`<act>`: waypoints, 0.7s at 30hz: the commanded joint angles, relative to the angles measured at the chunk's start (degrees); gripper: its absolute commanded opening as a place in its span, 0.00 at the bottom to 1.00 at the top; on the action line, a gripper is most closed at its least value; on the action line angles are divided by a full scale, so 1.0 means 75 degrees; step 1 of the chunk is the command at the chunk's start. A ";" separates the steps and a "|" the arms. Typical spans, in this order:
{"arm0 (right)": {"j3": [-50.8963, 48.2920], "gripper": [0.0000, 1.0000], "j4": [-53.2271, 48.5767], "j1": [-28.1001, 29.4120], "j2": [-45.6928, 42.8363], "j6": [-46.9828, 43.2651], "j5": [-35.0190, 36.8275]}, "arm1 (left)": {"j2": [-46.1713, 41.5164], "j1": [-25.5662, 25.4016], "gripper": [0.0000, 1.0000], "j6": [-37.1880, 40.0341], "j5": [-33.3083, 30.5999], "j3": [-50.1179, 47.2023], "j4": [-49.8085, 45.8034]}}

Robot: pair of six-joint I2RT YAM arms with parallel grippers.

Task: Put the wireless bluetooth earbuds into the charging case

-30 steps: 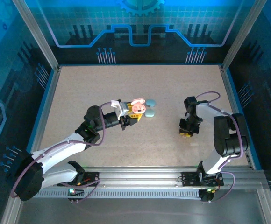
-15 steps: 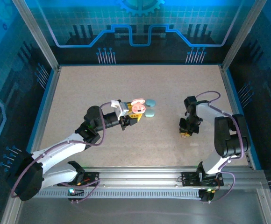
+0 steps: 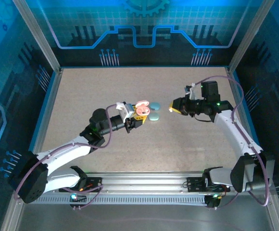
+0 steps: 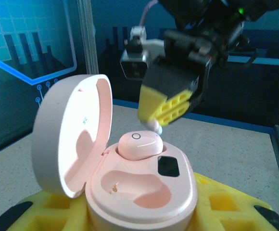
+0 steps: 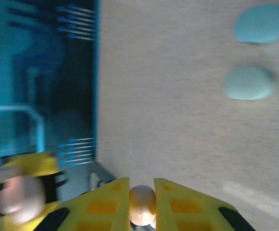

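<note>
While pinched in right hand point(image 3: 173, 109), earbud point(image 5: 142, 204) glossy, pale, rounded.

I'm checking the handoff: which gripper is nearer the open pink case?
Left. The left gripper holds the open pink case between its fingers. The right gripper, pinching an earbud, hovers to the case's right, apart from it.

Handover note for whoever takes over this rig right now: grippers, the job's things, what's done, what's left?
Left gripper: shut on the pink charging case, lid open.
Right gripper: shut on the second earbud, close to the case's far side.
Done: the first earbud sits in the far slot.
Left: seat the second earbud in the empty near slot.
Also there: blue cases lie on the table beside the pink one.
</note>
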 commanded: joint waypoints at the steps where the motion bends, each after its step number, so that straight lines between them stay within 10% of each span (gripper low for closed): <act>1: 0.0231 0.17 0.1006 0.0202 -0.0034 0.0848 -0.1771 | 0.0150 -0.0076 0.32 -0.0056 -0.0202 0.0196 0.0407; 21: 0.0512 0.19 0.3143 0.0871 -0.0078 0.2458 -0.2493 | 0.0597 -0.0534 0.32 0.0383 -0.1223 0.0327 0.1117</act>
